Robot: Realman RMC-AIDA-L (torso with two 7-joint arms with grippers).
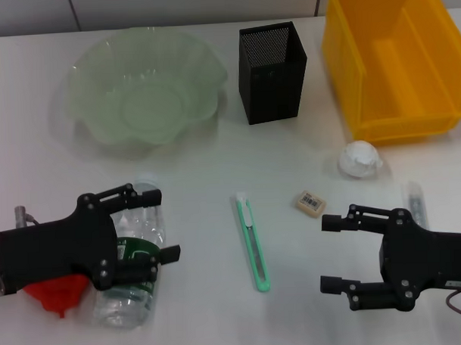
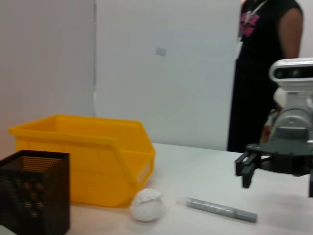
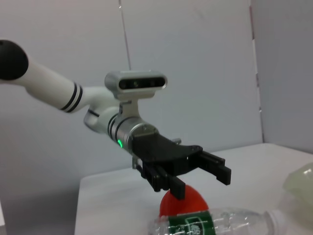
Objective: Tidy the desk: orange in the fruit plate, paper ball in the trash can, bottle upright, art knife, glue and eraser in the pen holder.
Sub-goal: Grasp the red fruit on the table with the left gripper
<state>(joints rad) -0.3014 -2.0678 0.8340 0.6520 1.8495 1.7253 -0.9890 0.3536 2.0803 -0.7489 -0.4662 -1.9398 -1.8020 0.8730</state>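
Observation:
The bottle (image 1: 135, 293) lies on its side at the desk's (image 1: 212, 309) front left, cap toward the fruit plate (image 1: 144, 88). The orange (image 1: 59, 296) sits just left of it, half hidden under my left gripper (image 1: 160, 225), which hovers open above both. The right wrist view shows that left gripper (image 3: 203, 178) over the orange (image 3: 183, 204) and bottle (image 3: 220, 226). My right gripper (image 1: 326, 254) is open at the front right, holding nothing. The art knife (image 1: 252, 244) lies between the arms, the eraser (image 1: 310, 201) beyond the right gripper. The glue (image 1: 415, 200) is partly hidden behind it. The paper ball (image 1: 359, 159) rests before the trash can (image 1: 389, 57).
The pen holder (image 1: 270, 61) stands at the back centre, between the plate and the yellow bin. In the left wrist view, the paper ball (image 2: 145, 204) and glue (image 2: 217, 209) lie beside the trash can (image 2: 88, 156). A person in black stands behind the table.

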